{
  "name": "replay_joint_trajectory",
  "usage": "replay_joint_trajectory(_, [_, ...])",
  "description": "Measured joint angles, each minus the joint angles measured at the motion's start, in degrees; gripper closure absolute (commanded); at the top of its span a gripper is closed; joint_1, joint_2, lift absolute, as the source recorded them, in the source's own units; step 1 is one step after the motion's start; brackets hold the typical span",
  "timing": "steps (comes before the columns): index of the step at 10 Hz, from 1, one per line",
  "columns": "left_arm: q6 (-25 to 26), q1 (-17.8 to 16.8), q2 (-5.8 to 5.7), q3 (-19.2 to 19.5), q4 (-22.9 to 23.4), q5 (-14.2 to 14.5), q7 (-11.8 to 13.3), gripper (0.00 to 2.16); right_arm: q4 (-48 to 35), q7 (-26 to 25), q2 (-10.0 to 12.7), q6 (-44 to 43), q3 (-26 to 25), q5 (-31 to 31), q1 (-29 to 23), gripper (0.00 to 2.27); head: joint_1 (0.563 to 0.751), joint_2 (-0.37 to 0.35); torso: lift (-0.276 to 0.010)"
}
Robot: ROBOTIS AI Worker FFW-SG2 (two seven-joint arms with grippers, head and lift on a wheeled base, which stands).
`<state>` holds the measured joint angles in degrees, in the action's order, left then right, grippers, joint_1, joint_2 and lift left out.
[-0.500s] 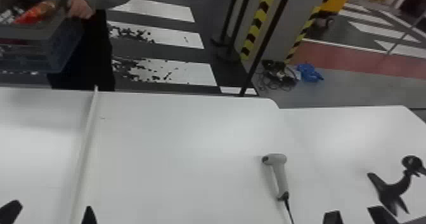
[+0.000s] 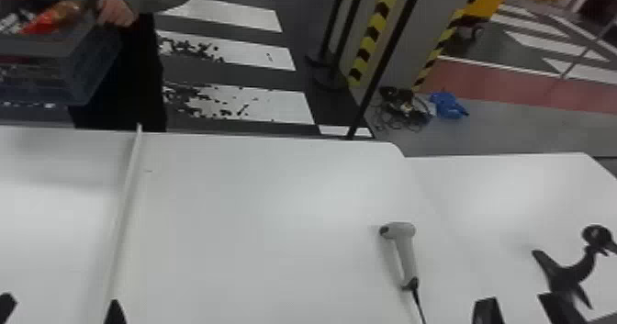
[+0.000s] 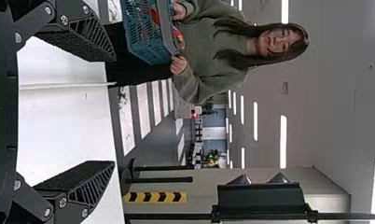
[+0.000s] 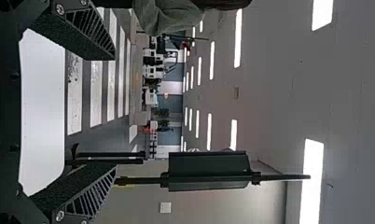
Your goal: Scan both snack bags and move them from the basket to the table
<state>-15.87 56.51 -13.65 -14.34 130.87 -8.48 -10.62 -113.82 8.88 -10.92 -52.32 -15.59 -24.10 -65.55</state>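
At the bottom left of the head view is my left gripper (image 2: 62, 310), and at the bottom right my right gripper (image 2: 523, 307). Both stand open over the table's near edge, as my left gripper (image 3: 114, 112) and my right gripper (image 4: 114, 113) also do in their wrist views. Beyond the table (image 2: 257, 236), a person's hands hold the basket (image 2: 92, 66) off the tabletop. A red snack bag (image 2: 55, 16) pokes out of it; any second bag I cannot make out. The grey scanner (image 2: 405, 254) lies on the table, right of the middle.
A thin white strip (image 2: 124, 203) runs front to back across the table's left part. A black bird-shaped stand (image 2: 569, 272) is at the right, just beyond my right gripper. From the scanner, a dark cable (image 2: 418, 305) leads towards the near edge.
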Motion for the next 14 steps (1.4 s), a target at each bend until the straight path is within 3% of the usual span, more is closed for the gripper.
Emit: replay_joint_trajectory(14, [-0.24, 0.18, 0.38, 1.59, -0.05, 1.87, -0.51, 0.19, 0.35, 0.18, 0.82, 0.96, -0.01, 0.93, 1.11, 0.11, 0.695, -0.35, -0.098])
